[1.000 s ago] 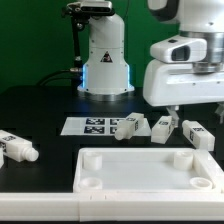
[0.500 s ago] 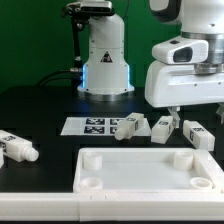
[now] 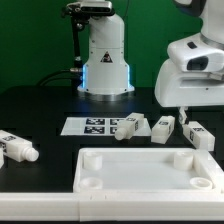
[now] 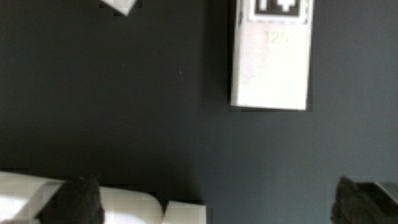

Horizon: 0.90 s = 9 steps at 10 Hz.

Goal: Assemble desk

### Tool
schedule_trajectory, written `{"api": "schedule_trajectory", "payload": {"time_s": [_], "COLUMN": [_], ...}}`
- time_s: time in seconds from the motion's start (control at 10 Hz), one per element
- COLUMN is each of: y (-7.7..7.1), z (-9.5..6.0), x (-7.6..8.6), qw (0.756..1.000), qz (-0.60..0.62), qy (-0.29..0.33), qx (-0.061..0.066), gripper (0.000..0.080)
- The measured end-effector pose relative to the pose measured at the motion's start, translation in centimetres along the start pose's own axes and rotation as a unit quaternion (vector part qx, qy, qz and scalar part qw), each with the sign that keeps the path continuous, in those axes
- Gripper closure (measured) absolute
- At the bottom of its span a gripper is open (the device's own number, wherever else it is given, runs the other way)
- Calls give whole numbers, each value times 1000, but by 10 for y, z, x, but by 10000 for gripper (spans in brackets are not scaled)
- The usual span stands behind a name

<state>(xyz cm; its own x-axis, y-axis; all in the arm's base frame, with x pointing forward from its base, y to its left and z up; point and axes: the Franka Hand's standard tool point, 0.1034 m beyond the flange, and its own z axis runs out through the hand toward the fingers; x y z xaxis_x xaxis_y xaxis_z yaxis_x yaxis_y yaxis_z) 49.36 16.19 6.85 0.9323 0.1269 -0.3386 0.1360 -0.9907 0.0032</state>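
Observation:
The desk's white rimmed panel (image 3: 140, 153) lies at the front of the black table, with round sockets in its corners. Behind it lie three tagged white legs: one (image 3: 128, 126) resting partly on the marker board, one (image 3: 162, 128) beside it, and one (image 3: 197, 133) at the exterior view's right. Another leg (image 3: 18, 147) lies far off at the exterior view's left. My gripper (image 3: 188, 112) hangs open above the two right-hand legs and holds nothing. In the wrist view, its fingers (image 4: 75, 200) stand wide apart. A tagged leg (image 4: 272, 55) lies ahead of them, and a white part (image 4: 134, 205) shows by one finger.
The marker board (image 3: 92, 126) lies flat behind the panel. The white robot base (image 3: 105, 60) with its blue light stands at the back, in front of a green wall.
My gripper has shifted toward the exterior view's right. It has stayed open, and no part has moved.

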Motion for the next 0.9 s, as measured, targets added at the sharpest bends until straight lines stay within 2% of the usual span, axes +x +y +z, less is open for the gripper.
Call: {"api": "schedule_trajectory", "payload": {"time_s": [0.1,0.2,0.4,0.7,0.8,0.9], "y": [-2,-14,-23,-19,-25,-31], "z": [5,19,26,31,35,41], "x": [-3,-4,-12,-9,-11,-13], "qw": [999,994,983,973,967,959], "qz": [14,55,45,51,97,135], "qy": [-42,-91,-177,-226,-234,-248], "qx": [-1,16,8,7,10,24], "gripper": [151,151,151,151,151,151]}}
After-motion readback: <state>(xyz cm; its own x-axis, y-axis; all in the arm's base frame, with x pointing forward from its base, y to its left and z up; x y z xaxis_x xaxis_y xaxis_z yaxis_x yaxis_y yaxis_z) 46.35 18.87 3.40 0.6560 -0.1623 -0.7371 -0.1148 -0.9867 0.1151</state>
